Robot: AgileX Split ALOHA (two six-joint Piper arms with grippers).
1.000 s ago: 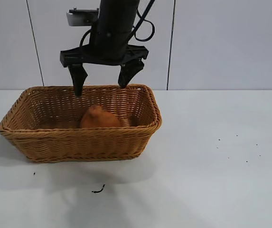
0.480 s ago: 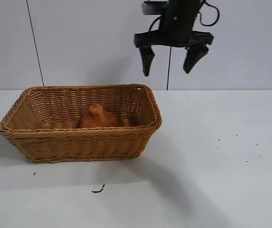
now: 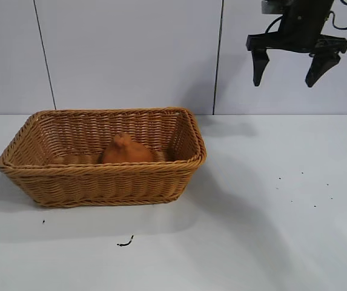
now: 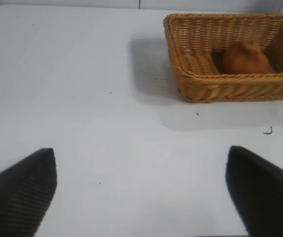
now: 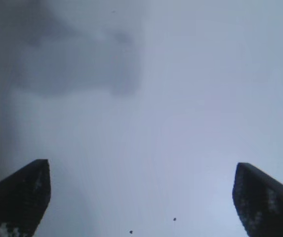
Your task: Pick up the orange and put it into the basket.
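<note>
My right gripper (image 3: 297, 65), upper right, fingers spread wide and empty; the dull-orange knobbed orange (image 3: 126, 150) sits inside the tan wicker basket (image 3: 100, 182) — I'd retreat clear.

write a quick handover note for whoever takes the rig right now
Right claw: open, empty, high above the white table, to the right of the basket.
Left claw: open, empty, over bare table, out of the exterior view.
Dull-orange rough-skinned orange: lying inside the tan woven wicker basket, near its middle.
Done: orange is in the basket.
Left: nothing but parking the arms, as far as the views show.
</note>
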